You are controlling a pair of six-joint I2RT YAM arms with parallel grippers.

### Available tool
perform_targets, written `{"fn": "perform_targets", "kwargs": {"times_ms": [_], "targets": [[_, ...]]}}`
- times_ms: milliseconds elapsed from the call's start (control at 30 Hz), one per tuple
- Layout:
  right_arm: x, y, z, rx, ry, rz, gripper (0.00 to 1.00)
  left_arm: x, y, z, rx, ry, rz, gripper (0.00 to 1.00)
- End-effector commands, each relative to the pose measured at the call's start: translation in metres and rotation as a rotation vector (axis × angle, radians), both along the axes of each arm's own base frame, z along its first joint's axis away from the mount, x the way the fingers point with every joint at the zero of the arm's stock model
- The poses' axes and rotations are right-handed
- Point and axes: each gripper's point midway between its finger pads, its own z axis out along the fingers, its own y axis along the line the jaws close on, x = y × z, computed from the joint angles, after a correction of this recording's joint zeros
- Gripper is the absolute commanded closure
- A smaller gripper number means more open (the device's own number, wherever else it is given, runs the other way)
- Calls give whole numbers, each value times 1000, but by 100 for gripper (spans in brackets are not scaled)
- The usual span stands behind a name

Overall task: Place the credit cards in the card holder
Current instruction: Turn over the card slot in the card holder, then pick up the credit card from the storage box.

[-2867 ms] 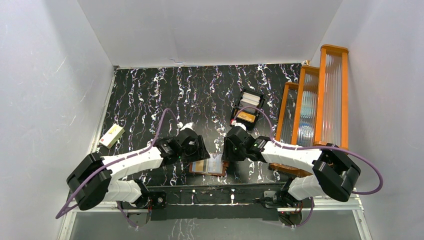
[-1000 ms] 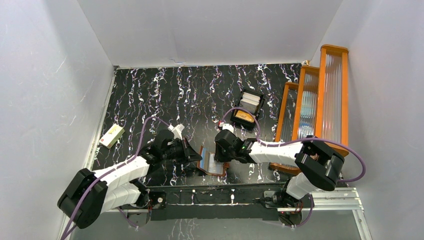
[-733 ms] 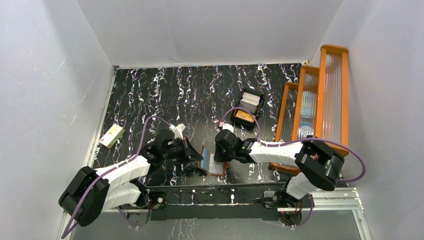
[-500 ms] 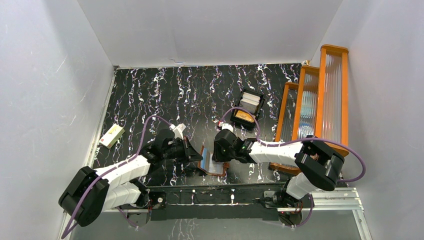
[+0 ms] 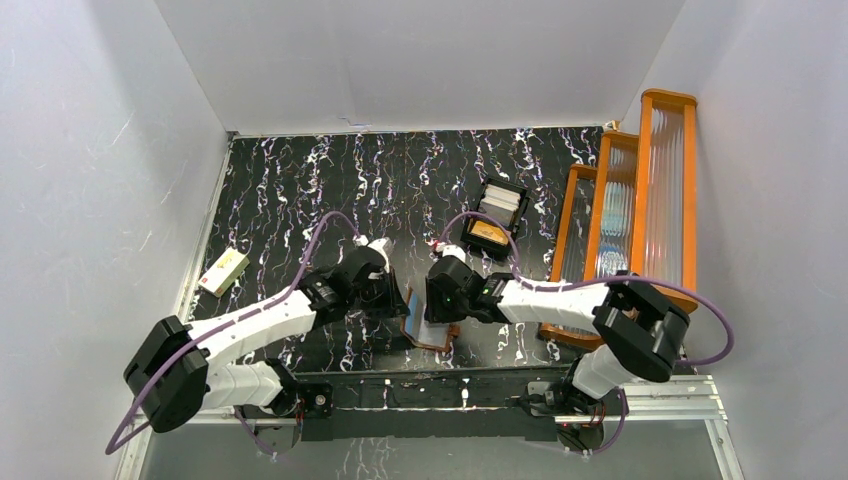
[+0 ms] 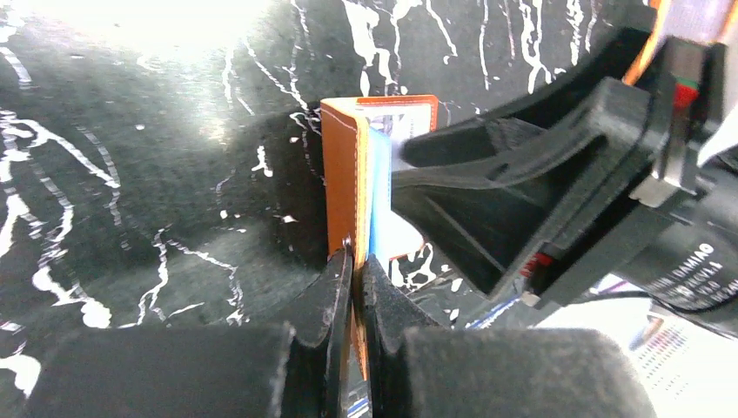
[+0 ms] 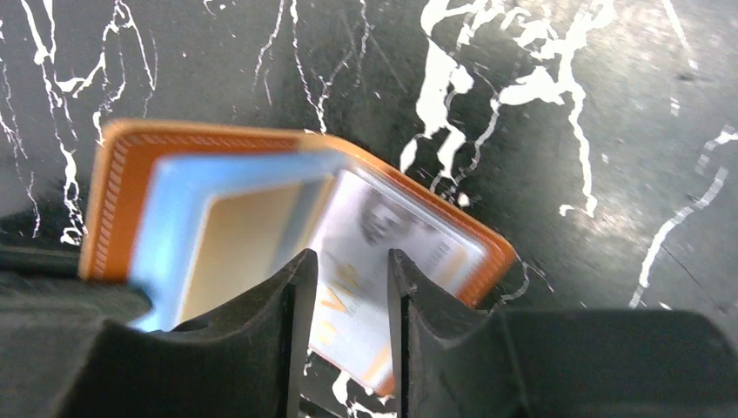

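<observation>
The wallet [image 6: 342,183] is sitting by the middle of the near bench edge with one flap standing up. The left claw [image 6: 352,261] is pinching that flap's edge, fingers pressed onto the leather. The right claw [image 7: 348,259] is hovering over the open inside, fingers narrowly spread and gripping nothing. A printed card [image 7: 383,235] in the flat pocket is showing through the gap. A blue sheet [image 7: 165,205] is lining the raised flap — card or pocket, cannot tell. Other cards [image 5: 489,231] are lying in the tray [image 5: 504,184], nearer the right edge.
</observation>
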Motion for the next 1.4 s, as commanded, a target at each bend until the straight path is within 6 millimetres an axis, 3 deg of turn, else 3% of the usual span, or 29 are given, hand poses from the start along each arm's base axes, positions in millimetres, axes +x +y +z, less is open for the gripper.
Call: {"fn": "perform_targets", "kwargs": {"times_ms": [0, 100, 300, 500, 633, 733, 967, 1200, 1367], "targets": [[6, -16, 32, -32, -54, -47, 54, 11, 30, 19, 198, -61, 88, 100], [10, -24, 53, -12, -94, -86, 50, 15, 33, 29, 251, -64, 105, 100], [20, -19, 101, 103, -181, -114, 44, 19, 34, 28, 325, -46, 142, 100], [26, -27, 109, 77, -239, -107, 42, 20, 34, 26, 395, -26, 156, 100], [29, -23, 116, 58, -280, -39, 43, 15, 18, 26, 257, -13, 144, 100], [42, -31, 123, -28, -333, -34, 44, 7, 7, 22, 106, 0, 128, 100], [101, -55, 150, -168, -490, 54, 41, 2, 5, 14, -99, 38, 137, 99], [175, -109, 159, -379, -654, 93, 37, -2, 23, -6, -56, 65, 167, 72], [217, -130, 153, -548, -752, 195, 34, -4, 30, -14, -28, 61, 166, 65]]}}
